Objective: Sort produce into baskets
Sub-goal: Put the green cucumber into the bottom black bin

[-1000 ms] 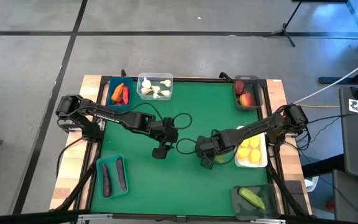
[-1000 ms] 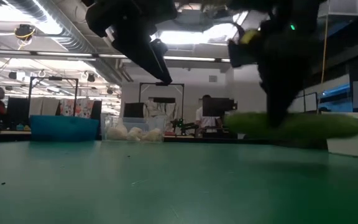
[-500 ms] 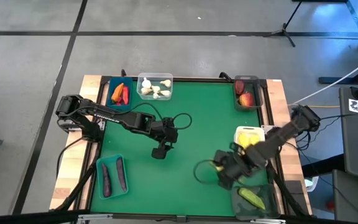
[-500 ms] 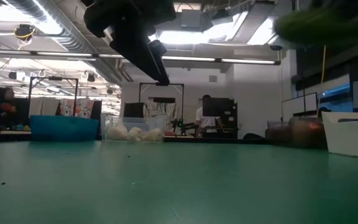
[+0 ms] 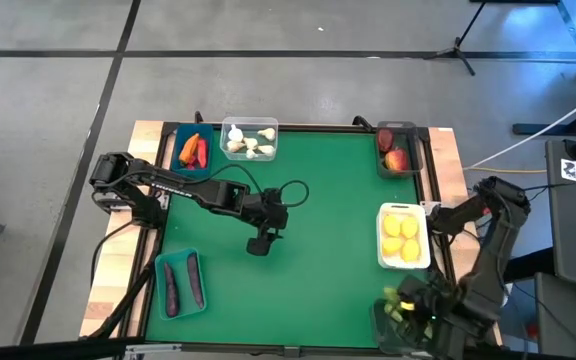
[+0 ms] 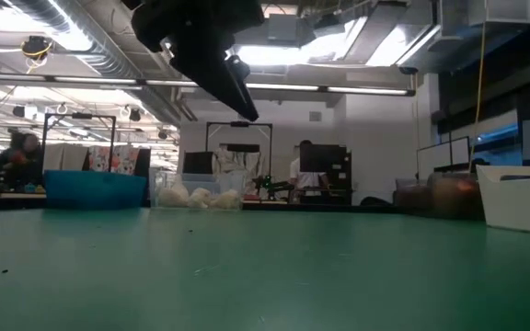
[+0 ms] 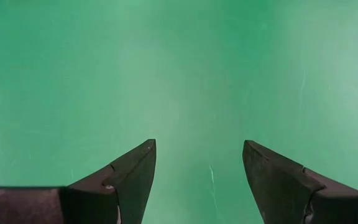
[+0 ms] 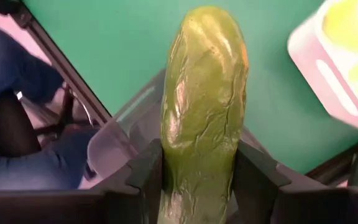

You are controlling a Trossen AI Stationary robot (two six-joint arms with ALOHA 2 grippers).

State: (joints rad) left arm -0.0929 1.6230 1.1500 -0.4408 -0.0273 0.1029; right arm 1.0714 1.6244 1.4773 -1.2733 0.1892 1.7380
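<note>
High: right gripper (image 5: 408,305) has swung from table centre to 5 o'clock, over the smoky basket (image 5: 386,335). Left gripper (image 5: 259,243) unmoved at centre.
Low: the cucumber has left this view.
Left wrist: fingers (image 7: 135,177) spread over bare mat (image 7: 179,74).
Right wrist: fingers (image 8: 253,171) pinch cucumber (image 8: 201,106) above the basket (image 8: 120,140).

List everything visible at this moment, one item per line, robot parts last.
Mat: 1, green, table top.
Blue basket: 1, far left, with carrot and red peppers.
Clear basket: 1, far side, holding white garlic.
Dark basket: 1, far right, red apples.
White basket: 1, right, yellow lemons.
Teal basket: 1, near left, 2 purple eggplants.
Cucumber: 1, green, in right pincer, near right corner.
Left pincer: open, above mid-mat.
</note>
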